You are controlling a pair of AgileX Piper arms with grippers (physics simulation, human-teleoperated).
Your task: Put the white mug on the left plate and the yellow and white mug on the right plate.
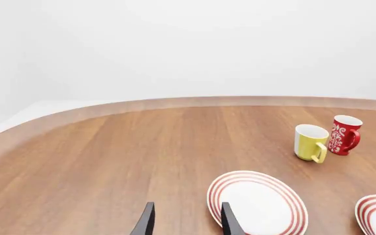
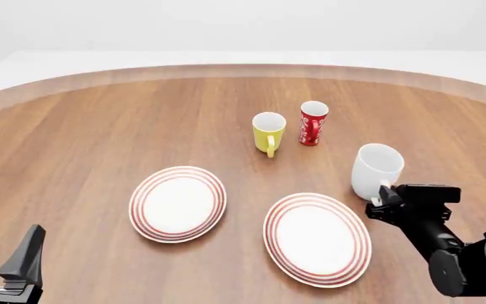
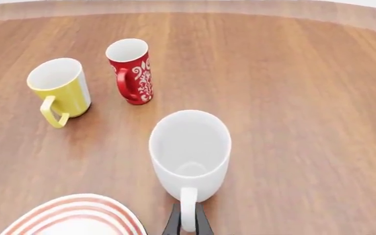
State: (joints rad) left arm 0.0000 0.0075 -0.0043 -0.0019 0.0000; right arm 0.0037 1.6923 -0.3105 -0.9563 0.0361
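I am pinching my right hand (image 3: 186, 226) closed on the handle of the white mug (image 3: 189, 149), which is standing on the tabletop (image 2: 99, 126) just ahead of my hand, and next I judge it needs lifting across to the left plate (image 2: 178, 204).

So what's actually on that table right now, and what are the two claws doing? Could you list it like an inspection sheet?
Surface: round wooden table, pale rim.
Job's things: white mug upright on the table, right of the right plate; yellow and white mug upright farther back; left plate bare, right plate bare too.
Clutter: red mug beside the yellow one, apart from it.
Claws: right claw closed on the white mug's handle; left claw open, holding nothing, near the left plate's edge.
Cables: nothing seen.
Surroundings: plain white backdrop, nothing else seen.
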